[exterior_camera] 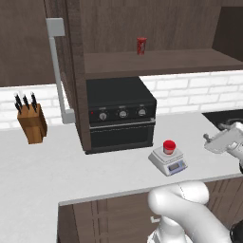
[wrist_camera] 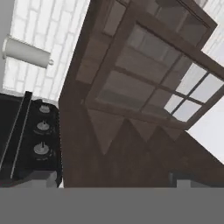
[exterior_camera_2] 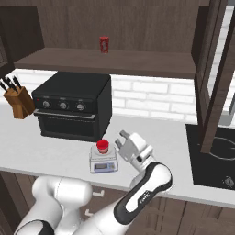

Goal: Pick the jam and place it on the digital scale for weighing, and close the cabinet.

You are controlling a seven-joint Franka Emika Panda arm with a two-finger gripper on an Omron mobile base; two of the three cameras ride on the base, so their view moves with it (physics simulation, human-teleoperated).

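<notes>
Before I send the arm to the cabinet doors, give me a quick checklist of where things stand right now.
1. Jam on the digital scale: ok, it sits on the weighing plate.
2. Hand free of the jam: ok, open and apart from it, to its right.
3. Cabinet closed: not ok, its right door stands open over the counter.
4. Left door, with its bar handle, closed: not ok, also swung out.
5. Red can inside door swing: cannot tell, though it stands back on the shelf.
</notes>
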